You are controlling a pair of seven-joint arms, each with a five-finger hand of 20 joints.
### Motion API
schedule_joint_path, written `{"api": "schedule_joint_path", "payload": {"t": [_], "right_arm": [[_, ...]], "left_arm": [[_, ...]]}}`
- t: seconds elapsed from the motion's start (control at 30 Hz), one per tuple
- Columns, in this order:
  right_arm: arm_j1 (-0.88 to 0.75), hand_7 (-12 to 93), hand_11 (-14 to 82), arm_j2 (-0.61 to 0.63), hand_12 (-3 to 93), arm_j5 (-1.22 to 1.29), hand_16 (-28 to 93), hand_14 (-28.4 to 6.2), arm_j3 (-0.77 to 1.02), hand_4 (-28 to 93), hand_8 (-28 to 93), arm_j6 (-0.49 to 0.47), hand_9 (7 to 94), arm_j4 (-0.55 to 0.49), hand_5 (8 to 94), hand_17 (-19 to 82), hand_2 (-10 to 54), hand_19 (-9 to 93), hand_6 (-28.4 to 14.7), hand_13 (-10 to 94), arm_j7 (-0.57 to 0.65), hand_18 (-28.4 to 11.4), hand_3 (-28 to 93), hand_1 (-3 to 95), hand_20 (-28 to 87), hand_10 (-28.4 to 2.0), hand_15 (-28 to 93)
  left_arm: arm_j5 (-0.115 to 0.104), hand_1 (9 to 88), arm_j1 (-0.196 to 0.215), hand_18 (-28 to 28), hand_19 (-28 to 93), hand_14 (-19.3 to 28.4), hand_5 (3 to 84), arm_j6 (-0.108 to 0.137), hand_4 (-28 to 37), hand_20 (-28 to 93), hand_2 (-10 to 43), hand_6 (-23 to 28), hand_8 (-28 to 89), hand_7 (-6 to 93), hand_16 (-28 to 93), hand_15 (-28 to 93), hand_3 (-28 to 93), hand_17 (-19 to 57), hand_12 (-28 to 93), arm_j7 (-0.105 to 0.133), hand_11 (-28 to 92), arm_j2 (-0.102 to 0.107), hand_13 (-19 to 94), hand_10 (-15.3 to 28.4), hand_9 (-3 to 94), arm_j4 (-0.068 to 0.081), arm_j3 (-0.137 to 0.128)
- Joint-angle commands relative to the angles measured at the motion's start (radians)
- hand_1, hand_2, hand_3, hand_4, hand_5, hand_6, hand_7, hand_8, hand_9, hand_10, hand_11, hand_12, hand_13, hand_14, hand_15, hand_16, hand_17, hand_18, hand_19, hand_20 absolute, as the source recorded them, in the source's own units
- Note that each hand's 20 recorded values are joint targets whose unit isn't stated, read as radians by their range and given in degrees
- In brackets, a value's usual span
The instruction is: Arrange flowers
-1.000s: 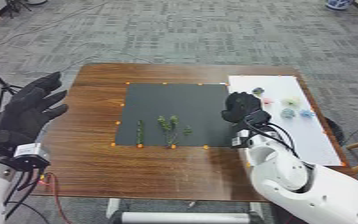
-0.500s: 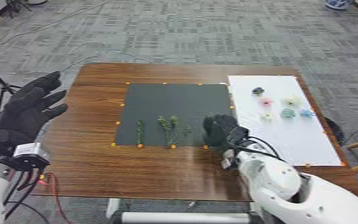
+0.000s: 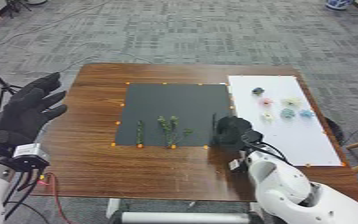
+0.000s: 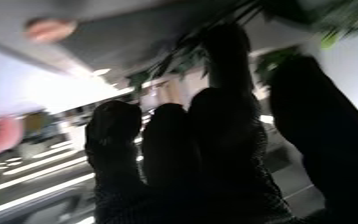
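the robot's right hand (image 3: 233, 131) hangs over the near right corner of a dark sheet (image 3: 175, 100) on a wooden table (image 3: 158, 175), its fingers mainly curled and just starting to open, gripping nothing that can be made out, as a flower arrangement takes shape. the step in hand appears to be work on the greenery. done well, it would call for a low, level approach, with thumb and fingertips set on either side of a single stem near its base, then a light pinch that spares the leaves. the chosen piece should be turned upright or lined up before it is let go, and the other fingers kept high, since a trailing one could drag a neighbour out of line (thin stems forgive very little).

the small green sprig (image 3: 188, 132) lies just beside the hand, to its left; past it, farther left, are the branching stem (image 3: 168, 130) and the slim upright stem (image 3: 141, 132). in the right wrist view, leafy greenery (image 4: 342, 21) shows beyond the fingers, though which piece it is cannot be told. ahead of the hand and to its right, on a white sheet (image 3: 291, 142), rest the flower heads, among them a pink flower (image 3: 266, 102) and a blue flower (image 3: 287, 113). the left hand (image 3: 24, 112), fingers spread, waits by the table's left edge, well apart from the stems.
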Motion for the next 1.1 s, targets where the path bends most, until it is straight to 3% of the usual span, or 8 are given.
{"api": "schedule_joint_path", "payload": {"t": [0.03, 0.17, 0.37, 0.67, 1.1], "right_arm": [[0.018, 22, 60.5, 0.033, 49.0, 0.012, 38, -11.7, 0.058, -16, -10, 0.101, 64.0, 0.012, 56.4, 30, 1.4, 85, -4.1, 68, 0.019, -23.7, 89, 18.1, 52, -14.2, 85], [0.036, 20, 57.7, 0.054, 53.9, -0.038, 38, -11.8, 0.029, -13, -10, 0.073, 61.1, 0.013, 55.2, 30, 3.6, 84, -4.4, 67, 0.052, -23.7, 91, 20.7, 52, -14.4, 85], [0.079, 21, 49.3, 0.075, 64.5, -0.105, 38, -11.9, -0.034, -9, -11, 0.017, 62.5, 0.016, 60.1, 29, 0.5, 83, -3.5, 65, 0.055, -23.6, 93, 25.7, 53, -13.0, 85], [0.055, 20, 49.7, 0.134, 66.2, -0.089, 39, -11.8, -0.027, -7, -12, -0.048, 68.1, -0.035, 67.7, 30, 1.8, 84, -2.7, 67, -0.009, -23.5, 93, 24.8, 53, -12.7, 86], [0.083, 21, 48.4, 0.113, 67.9, -0.083, 39, -11.8, -0.087, -6, -12, -0.095, 69.8, -0.032, 69.3, 30, 2.0, 84, -2.3, 67, -0.039, -23.7, 93, 25.3, 53, -12.5, 86]], "left_arm": [[-0.003, 25.4, 0.003, 20.1, 40, 12.1, 21.3, 0.005, -25.5, 10, -5.3, 1.5, -10, 21.9, -2, 38, 70, -14.5, 22, -0.005, 13, -0.009, 4, 8.4, 13.8, -0.003, -0.004], [-0.004, 25.4, 0.004, 20.1, 40, 12.1, 21.3, 0.004, -25.6, 10, -5.3, 1.5, -10, 21.9, -3, 38, 70, -14.4, 22, -0.004, 13, -0.01, 4, 8.5, 13.8, -0.004, -0.003], [-0.004, 25.3, 0.005, 20.1, 40, 12.1, 21.3, 0.003, -25.6, 10, -5.4, 1.5, -10, 21.9, -3, 38, 70, -14.4, 22, -0.001, 14, -0.007, 4, 8.6, 13.7, -0.002, -0.004], [-0.003, 25.4, 0.013, 20.1, 40, 12.2, 21.3, 0.003, -25.7, 10, -5.3, 1.5, -10, 22.1, -3, 39, 70, -14.5, 21, 0.0, 14, -0.005, 4, 8.7, 13.7, -0.004, -0.008], [-0.003, 25.4, 0.011, 20.1, 40, 12.1, 21.2, 0.0, -25.7, 10, -5.3, 1.4, -10, 22.5, -3, 39, 70, -14.5, 21, -0.001, 14, -0.003, 4, 8.6, 13.6, -0.002, -0.001]]}}
